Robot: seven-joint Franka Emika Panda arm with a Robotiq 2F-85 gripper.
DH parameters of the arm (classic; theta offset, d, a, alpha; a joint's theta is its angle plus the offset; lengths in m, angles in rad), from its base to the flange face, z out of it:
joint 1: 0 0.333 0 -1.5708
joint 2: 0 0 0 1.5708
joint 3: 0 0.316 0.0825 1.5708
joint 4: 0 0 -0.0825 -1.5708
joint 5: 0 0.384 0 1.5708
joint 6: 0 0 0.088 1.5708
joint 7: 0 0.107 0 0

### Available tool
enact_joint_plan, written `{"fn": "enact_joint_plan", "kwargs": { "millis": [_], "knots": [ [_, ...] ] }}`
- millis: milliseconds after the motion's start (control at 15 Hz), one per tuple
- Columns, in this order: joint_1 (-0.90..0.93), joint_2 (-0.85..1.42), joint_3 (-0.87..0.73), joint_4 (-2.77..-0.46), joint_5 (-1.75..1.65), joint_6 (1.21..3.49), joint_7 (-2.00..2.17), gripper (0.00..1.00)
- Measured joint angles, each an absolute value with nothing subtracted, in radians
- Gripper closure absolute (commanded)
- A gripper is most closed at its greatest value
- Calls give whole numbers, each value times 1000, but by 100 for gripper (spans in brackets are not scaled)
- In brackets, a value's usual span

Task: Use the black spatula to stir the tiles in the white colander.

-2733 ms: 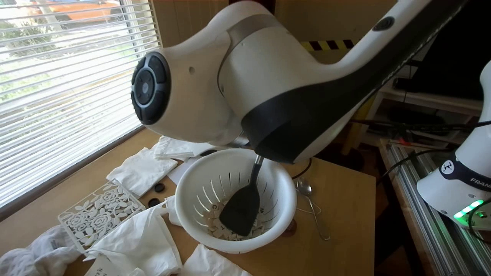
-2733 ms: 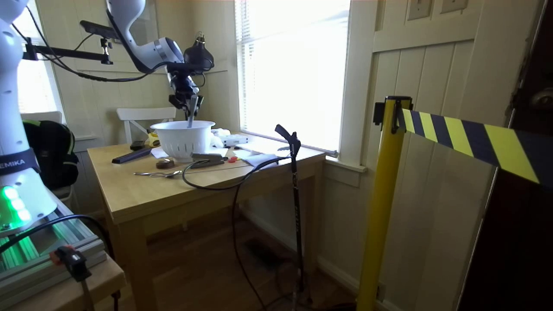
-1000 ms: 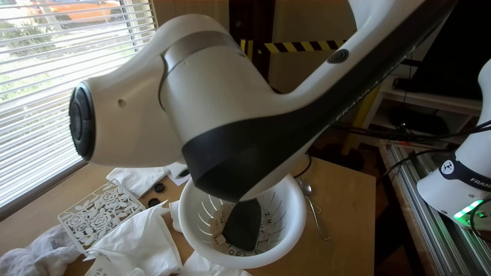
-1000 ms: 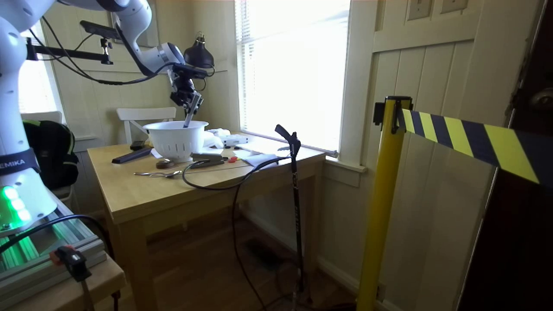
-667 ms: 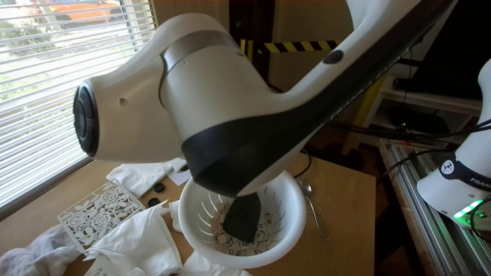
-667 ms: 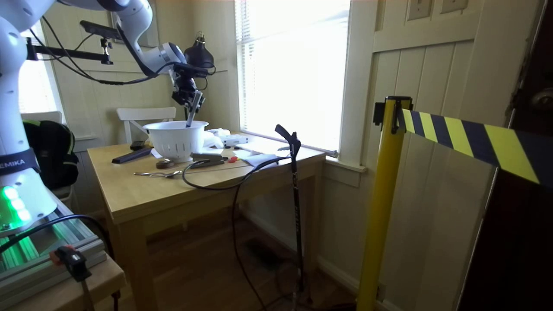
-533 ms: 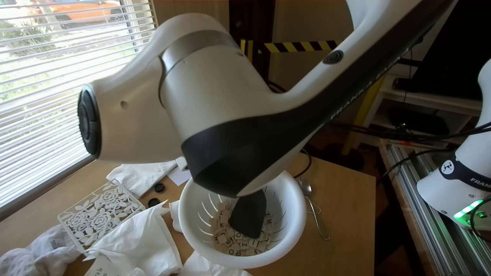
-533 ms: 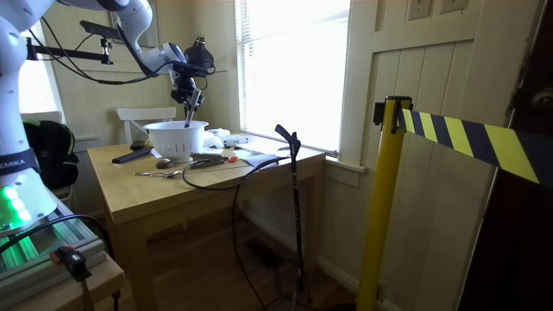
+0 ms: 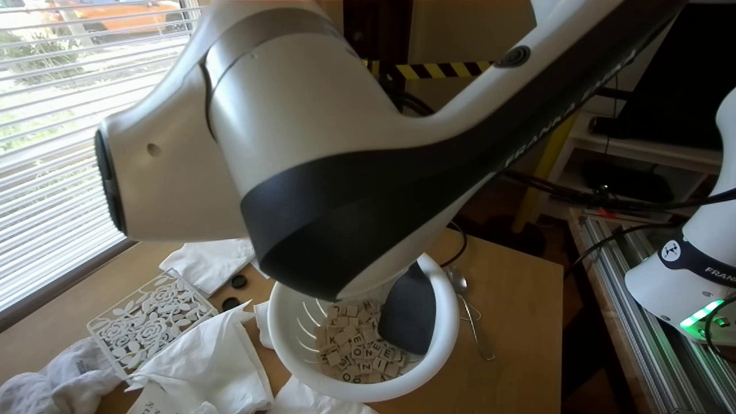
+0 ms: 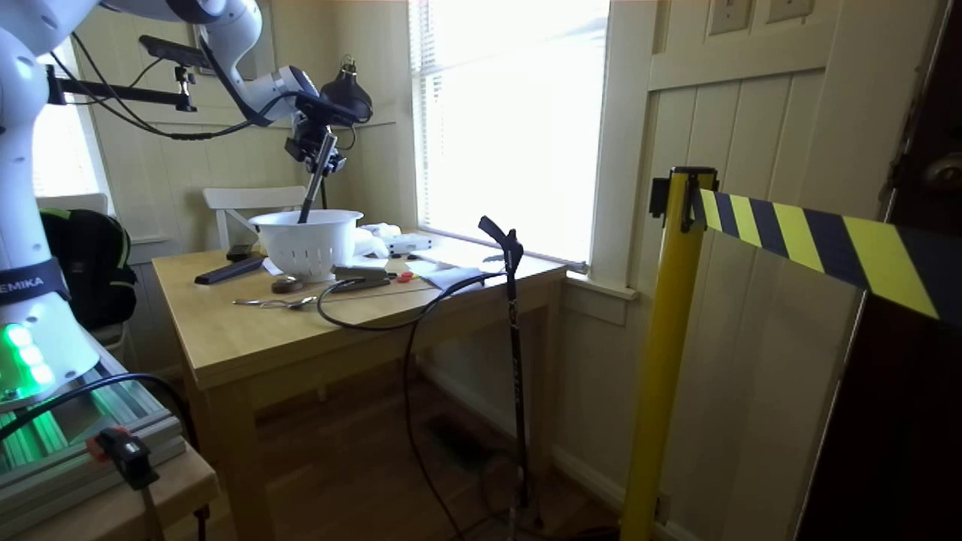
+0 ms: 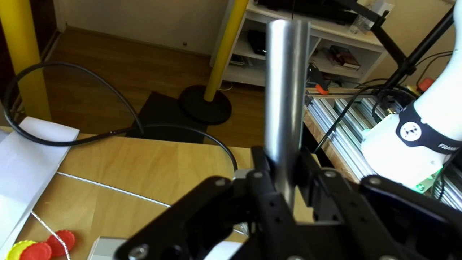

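My gripper (image 11: 283, 160) is shut on the silver handle of the black spatula (image 11: 287, 86) in the wrist view. In an exterior view the spatula's handle slants down from the gripper (image 10: 323, 154) into the white colander (image 10: 308, 248). In an exterior view the flat black head of the spatula (image 9: 409, 310) leans against the right inner side of the colander (image 9: 374, 394). Lettered tiles (image 9: 356, 345) lie in the colander's bottom, to the left of the head. The arm hides the gripper, the handle and the colander's far rim there.
A spoon (image 9: 474, 328) lies right of the colander. White cloths (image 9: 213, 362) and a white rose-patterned panel (image 9: 152, 322) lie left. A brown roll (image 10: 286, 285), a grey box (image 10: 362, 276) and a black cable (image 10: 376, 328) are near the colander.
The spatula head has moved from over the middle of the tiles to the right inner side, uncovering more tiles. The handle tilts more. Earlier, the colander also shifted slightly.
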State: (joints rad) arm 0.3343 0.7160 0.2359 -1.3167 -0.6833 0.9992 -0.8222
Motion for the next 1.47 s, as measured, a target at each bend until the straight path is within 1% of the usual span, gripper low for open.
{"fn": "enact_joint_plan", "kwargs": {
  "millis": [800,1200,1467],
  "knots": [
    [339,841,262,-1200,-576,1042,-895,94],
    [348,861,233,-1159,-582,1098,-873,94],
    [364,861,201,-1157,-616,1095,-866,94]
  ]
}}
